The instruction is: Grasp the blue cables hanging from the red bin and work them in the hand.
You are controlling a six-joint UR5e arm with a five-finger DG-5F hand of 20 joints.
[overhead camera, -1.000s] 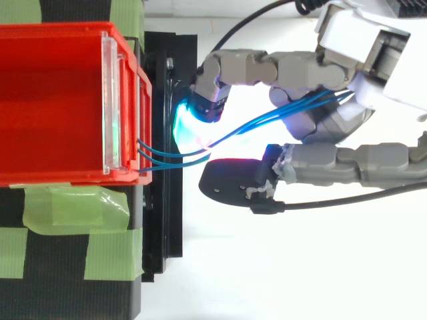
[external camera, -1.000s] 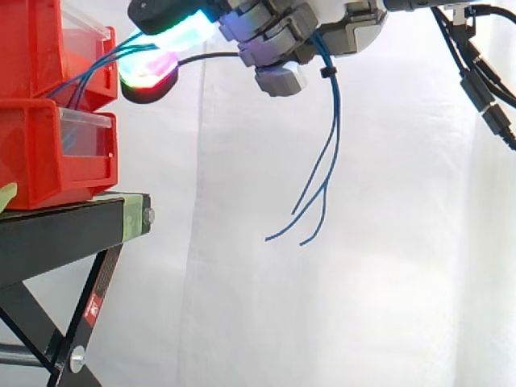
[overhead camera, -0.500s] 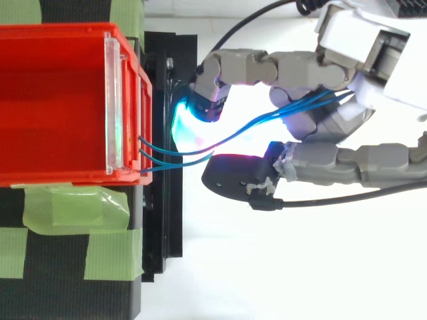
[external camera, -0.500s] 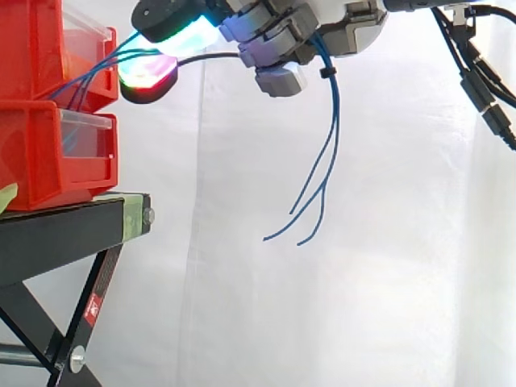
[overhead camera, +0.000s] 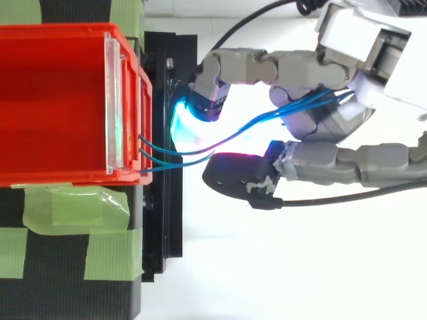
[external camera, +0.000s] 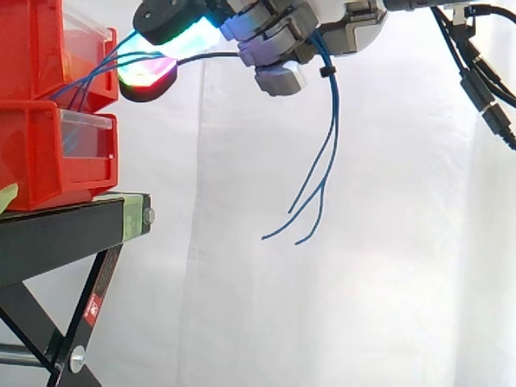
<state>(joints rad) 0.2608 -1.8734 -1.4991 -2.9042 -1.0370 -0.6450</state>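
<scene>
Cables [overhead camera: 300, 103], blue, thin, several strands, sit in the robot hand [overhead camera: 300, 68]. Its fingers are curled round them, with the strands passing between an upper finger and a lower one and on toward the palm. The robot hand is closed on the cables but not clenched tight, and the two long fingers reach toward the bin. The upper fingertip [overhead camera: 189, 121] glows cyan-white. The lower pad [external camera: 149, 74] glows red and green in the side view and shows its black back from the top. Both pads are just beside the bin front with the cables running between them; cannot tell if the pads touch the strands.

Side view: the robot hand [external camera: 282, 36] is high at the top, arm coming in from the right. The cables [external camera: 334, 121] leave the underside of the hand with a small black tie [external camera: 326, 72] round them. They hang free, curving down and left, ends splayed in mid air, well apart from the stand.

The other way, the cables span from the hand to the lower red bin. They enter over its front lip by the clear front plate [overhead camera: 112, 100]. An upper bin sits above it, and both are on the black stand [external camera: 64, 234]. Green tape [overhead camera: 73, 207] is on the stand by the bin. White curtain [external camera: 363, 282] behind.
</scene>
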